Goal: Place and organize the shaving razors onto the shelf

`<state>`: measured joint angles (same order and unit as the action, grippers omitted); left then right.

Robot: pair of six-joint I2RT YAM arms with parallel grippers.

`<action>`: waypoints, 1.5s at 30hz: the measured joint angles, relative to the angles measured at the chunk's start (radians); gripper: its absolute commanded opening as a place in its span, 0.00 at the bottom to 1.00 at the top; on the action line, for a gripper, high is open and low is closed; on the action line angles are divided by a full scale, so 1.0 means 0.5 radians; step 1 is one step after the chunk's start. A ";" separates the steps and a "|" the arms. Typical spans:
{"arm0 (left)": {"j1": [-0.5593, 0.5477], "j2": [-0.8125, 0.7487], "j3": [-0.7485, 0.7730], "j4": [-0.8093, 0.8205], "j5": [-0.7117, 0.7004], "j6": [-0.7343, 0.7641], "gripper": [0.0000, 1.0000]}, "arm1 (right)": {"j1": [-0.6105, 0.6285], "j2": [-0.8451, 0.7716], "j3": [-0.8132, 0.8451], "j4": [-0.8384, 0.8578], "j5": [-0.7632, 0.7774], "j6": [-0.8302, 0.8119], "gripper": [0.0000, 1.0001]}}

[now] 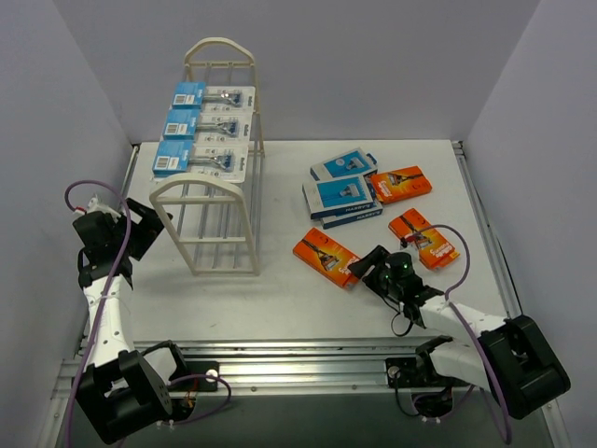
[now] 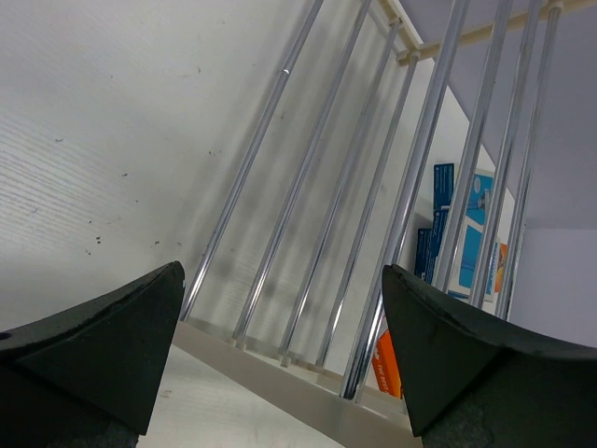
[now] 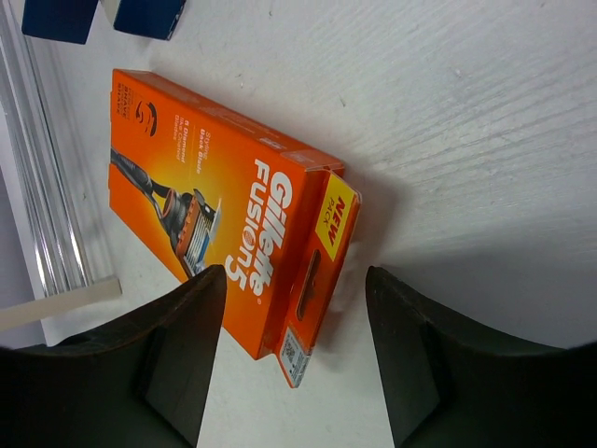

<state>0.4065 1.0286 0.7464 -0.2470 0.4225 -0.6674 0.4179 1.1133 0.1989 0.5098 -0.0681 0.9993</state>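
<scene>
The cream-white shelf (image 1: pixel 220 201) stands at the back left with three blister-card razors (image 1: pixel 207 125) in a row on its top tier. My left gripper (image 1: pixel 147 227) is open and empty beside the shelf's near end; its wrist view shows the shelf rods (image 2: pixel 308 187) close ahead between the fingers (image 2: pixel 112 336). My right gripper (image 1: pixel 364 266) is open, its fingers on either side of the near end of an orange razor box (image 1: pixel 326 257) lying flat on the table. That box (image 3: pixel 224 205) fills the right wrist view, between the fingers (image 3: pixel 420 355) without touching them.
Two more orange boxes (image 1: pixel 401 184) (image 1: pixel 424 238) and three blue-and-white boxes (image 1: pixel 343 166) (image 1: pixel 340 198) lie on the table to the right of the shelf. Grey walls close in the left, back and right sides. A metal rail (image 1: pixel 298 359) runs along the near edge.
</scene>
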 measured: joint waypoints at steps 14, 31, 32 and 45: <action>0.000 -0.001 0.001 -0.011 -0.007 0.001 0.96 | -0.063 0.331 -0.050 0.512 -0.105 0.061 0.44; 0.000 -0.001 0.001 -0.016 -0.008 0.004 0.96 | -0.064 0.418 -0.084 0.649 -0.136 0.096 0.00; 0.000 -0.001 0.001 -0.016 -0.008 0.004 0.96 | -0.064 0.417 -0.084 0.647 -0.137 0.095 0.00; 0.000 -0.003 0.001 -0.024 -0.022 0.006 0.95 | -0.011 0.094 0.147 0.168 -0.163 -0.062 0.00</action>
<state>0.4065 1.0271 0.7467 -0.2588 0.4114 -0.6643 0.4126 1.1603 0.2726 0.5938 -0.1497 0.9684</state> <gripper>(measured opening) 0.956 0.143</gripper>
